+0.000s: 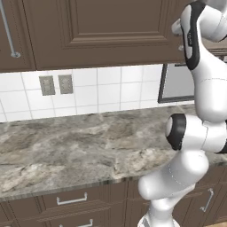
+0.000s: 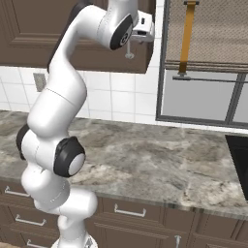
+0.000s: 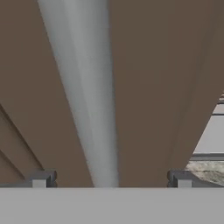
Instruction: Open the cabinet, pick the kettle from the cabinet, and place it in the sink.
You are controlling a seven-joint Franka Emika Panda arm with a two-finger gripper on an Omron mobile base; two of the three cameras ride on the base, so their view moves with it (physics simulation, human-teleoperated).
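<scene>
The dark brown cabinet (image 1: 102,26) hangs on the wall above the counter, with its door shut. In the hand view its grey bar handle (image 3: 83,87) runs lengthwise right in front of me, across the door panel (image 3: 153,65). My gripper (image 3: 111,179) is open, with one fingertip on each side of the bar, not touching it. From the right base view my hand (image 2: 144,26) is raised to the cabinet's lower right corner, just above the handle's lower end (image 2: 129,52). The kettle is hidden. A black corner of the sink (image 2: 240,155) shows at the far right.
A marble counter (image 2: 145,155) runs below, with drawer fronts (image 1: 71,199) beneath it. A window with a blind (image 2: 208,34) lies right of the cabinet. A second bar handle (image 1: 6,31) hangs on the neighbouring door at the left. Two wall outlets (image 1: 55,84) sit on the tiled backsplash.
</scene>
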